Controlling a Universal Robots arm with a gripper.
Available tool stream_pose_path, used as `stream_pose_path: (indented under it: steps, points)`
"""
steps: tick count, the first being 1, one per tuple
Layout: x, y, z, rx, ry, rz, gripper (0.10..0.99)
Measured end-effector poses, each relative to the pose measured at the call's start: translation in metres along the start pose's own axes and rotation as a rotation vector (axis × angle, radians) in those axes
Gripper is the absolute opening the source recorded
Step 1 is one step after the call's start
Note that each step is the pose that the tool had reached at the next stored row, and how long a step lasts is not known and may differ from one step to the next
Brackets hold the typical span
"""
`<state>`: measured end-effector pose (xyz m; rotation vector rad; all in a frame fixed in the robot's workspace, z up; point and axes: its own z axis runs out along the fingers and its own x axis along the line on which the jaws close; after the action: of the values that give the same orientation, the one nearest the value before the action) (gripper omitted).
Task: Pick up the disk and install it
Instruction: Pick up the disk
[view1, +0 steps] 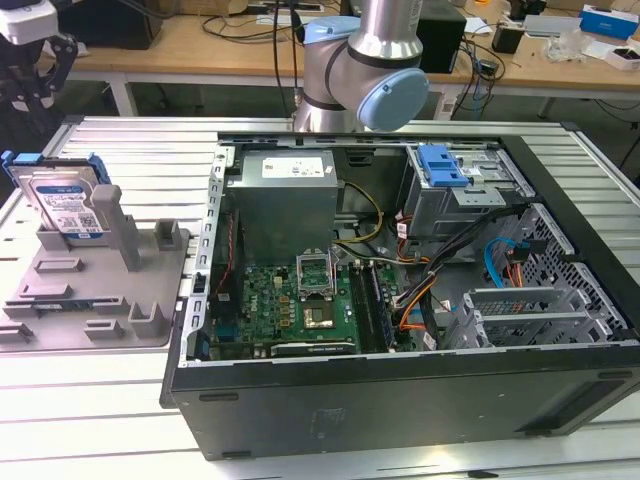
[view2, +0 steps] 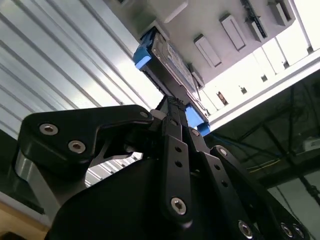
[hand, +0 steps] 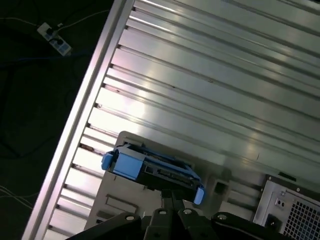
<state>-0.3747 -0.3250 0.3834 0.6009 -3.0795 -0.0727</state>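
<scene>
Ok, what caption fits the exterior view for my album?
Disk standing on edge in the grey tray, beside the open computer case, with the robot arm at the case's far side.

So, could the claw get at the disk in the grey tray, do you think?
Probably yes: the disk stands upright in the grey tray, top edge bare, and the first wrist view shows nothing between it and the claw.
</scene>
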Motion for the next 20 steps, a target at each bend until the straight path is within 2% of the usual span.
stream_pose_path:
  steps: [8, 9, 12, 13, 14, 20]
  points:
    - [0.0, -0.0001, 0.001, -0.001, 0.008, -0.174, 0.114]
    - [0.0, -0.0001, 0.0013, -0.001, 0.01, -0.216, 0.235]
    - [0.0, -0.0001, 0.0018, -0.002, 0.0134, -0.289, 0.416]
    - [0.0, -0.0002, 0.0021, -0.002, 0.015, -0.325, 0.416]
    - [0.0, -0.0002, 0.0023, -0.002, 0.0158, -0.344, 0.482]
    - [0.0, -0.0002, 0.0036, -0.003, 0.022, -0.477, 0.482]
